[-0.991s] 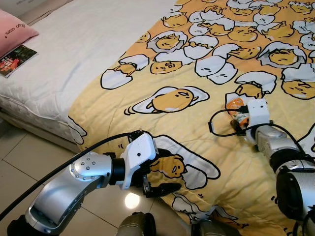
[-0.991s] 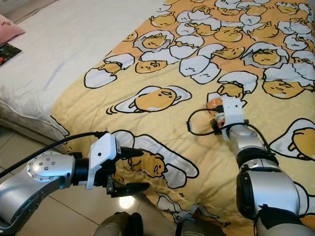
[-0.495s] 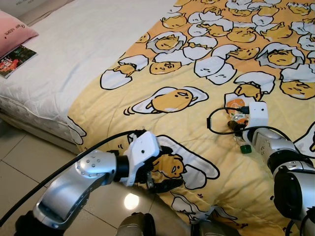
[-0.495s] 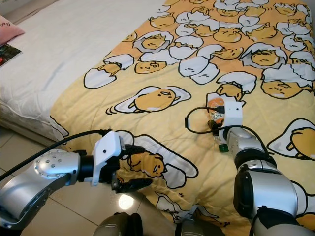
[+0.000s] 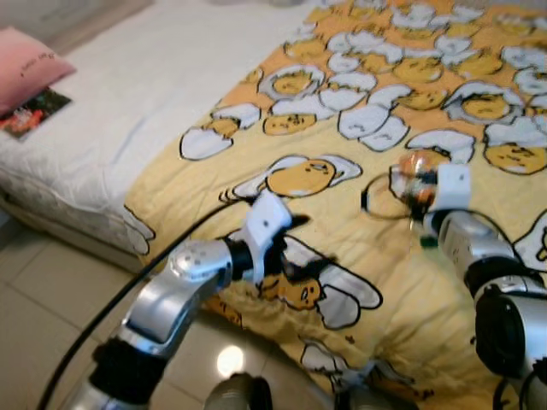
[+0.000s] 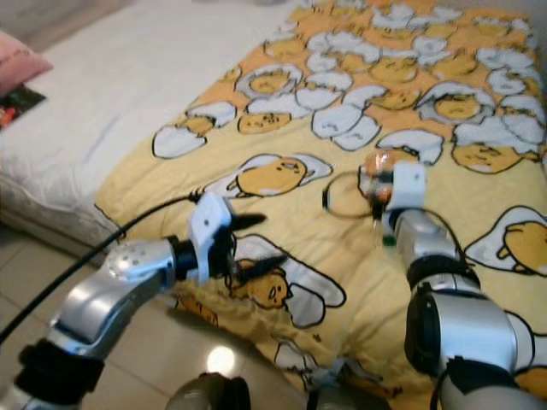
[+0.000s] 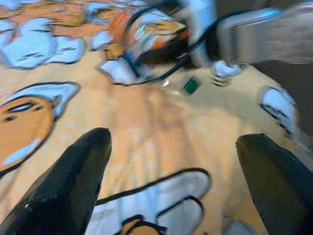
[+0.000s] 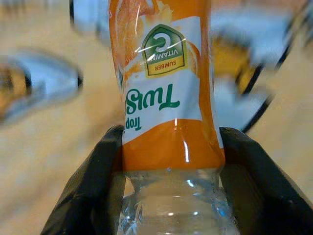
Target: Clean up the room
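**Bottle held above bed, left arm out over blanket**

Far left, abt 10 o'clock in the head views: pink pillow (image 5: 30, 73) w/ a magazine (image 5: 34, 111) just beside it, both on the white mattress (image 5: 128, 120). Pale floor tiles (image 5: 34, 290) below the bed edge, at 8 o'clock. Head views are blurred.

Centre-left: left gripper (image 5: 286, 248) reaches out over the yellow blanket (image 5: 342, 196) w/ egg-cartoon print, near its hanging edge. Fingers (image 7: 63, 186) spread wide, nothing btwn them; in the left wrist view they frame the blanket w/ the bottle and the other arm beyond. A black cable (image 5: 145, 273) runs back along the silver left arm twd 7 o'clock.

Right of centre, abt 2–3 o'clock: right gripper (image 8: 168, 161) is above the blanket, closed around a plastic bottle (image 5: 417, 175) w/ orange label. The right wrist view shows the black fingers (image 8: 95, 186) pressed on both sides of the clear lower body, just under the label; label text partly readable, rest blurred. Green cap (image 7: 191, 85) sits at the bottle end nearest the robot, clear of the blanket. A loop of black cable (image 5: 380, 201) lies by the gripper's white housing. Bottle is well apart from the left gripper.
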{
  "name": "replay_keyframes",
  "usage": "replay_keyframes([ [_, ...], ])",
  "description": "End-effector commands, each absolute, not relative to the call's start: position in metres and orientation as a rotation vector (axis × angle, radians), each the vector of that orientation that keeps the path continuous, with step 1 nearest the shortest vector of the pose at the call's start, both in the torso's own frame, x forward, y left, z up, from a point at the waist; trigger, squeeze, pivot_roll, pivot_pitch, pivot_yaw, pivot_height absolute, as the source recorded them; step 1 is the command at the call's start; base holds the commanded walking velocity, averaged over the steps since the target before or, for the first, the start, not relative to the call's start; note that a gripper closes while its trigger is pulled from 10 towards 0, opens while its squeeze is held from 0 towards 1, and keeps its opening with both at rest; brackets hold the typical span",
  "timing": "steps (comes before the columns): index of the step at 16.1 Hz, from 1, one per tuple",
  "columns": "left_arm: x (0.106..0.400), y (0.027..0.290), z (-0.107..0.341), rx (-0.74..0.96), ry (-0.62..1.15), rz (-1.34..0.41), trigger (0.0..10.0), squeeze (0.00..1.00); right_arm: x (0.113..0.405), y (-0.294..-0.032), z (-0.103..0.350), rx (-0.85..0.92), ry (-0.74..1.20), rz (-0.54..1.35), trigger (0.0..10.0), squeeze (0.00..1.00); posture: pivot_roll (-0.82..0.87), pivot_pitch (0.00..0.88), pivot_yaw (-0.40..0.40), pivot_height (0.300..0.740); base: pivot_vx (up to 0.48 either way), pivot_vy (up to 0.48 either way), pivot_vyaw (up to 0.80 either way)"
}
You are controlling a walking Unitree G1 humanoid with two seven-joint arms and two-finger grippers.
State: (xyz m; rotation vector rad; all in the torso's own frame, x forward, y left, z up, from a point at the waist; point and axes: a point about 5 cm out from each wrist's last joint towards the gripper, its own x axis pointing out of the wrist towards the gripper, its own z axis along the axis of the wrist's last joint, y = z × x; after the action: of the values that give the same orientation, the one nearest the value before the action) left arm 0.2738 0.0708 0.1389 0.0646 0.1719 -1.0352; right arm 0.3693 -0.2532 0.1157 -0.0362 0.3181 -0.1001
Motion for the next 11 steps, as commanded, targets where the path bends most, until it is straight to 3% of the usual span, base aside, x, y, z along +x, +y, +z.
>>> replay_keyframes([
  [1,0.274,0.071,0.129,0.044,0.193,-1.006,10.0,0.00,0.374,-0.254,0.132,-0.021,0.210,-0.117,0.0,0.00,-0.12,0.000,0.094,0.740,0.000,0.000,0.00],
  [3,0.281,0.067,0.125,0.034,0.175,-0.953,10.0,0.00,0.372,-0.259,0.142,-0.044,0.081,-0.191,0.0,0.00,-0.14,0.000,0.094,0.740,0.000,0.000,0.00],
  [5,0.301,0.071,0.120,-0.062,0.150,-0.763,10.0,0.00,0.346,-0.270,0.152,-0.197,-0.202,-0.451,0.0,0.00,-0.15,0.000,0.077,0.740,0.000,0.000,0.00],
  [9,0.315,0.104,0.112,-0.136,0.100,-0.412,10.0,0.00,0.289,-0.226,0.075,-0.257,-0.055,-0.294,0.0,0.00,-0.16,0.000,0.043,0.740,0.000,0.000,0.00],
  [11,0.317,0.112,0.106,-0.105,0.070,-0.344,10.0,0.00,0.282,-0.214,0.070,-0.239,-0.044,-0.258,0.0,0.00,-0.16,0.000,0.049,0.740,0.142,-0.191,-0.40],
])
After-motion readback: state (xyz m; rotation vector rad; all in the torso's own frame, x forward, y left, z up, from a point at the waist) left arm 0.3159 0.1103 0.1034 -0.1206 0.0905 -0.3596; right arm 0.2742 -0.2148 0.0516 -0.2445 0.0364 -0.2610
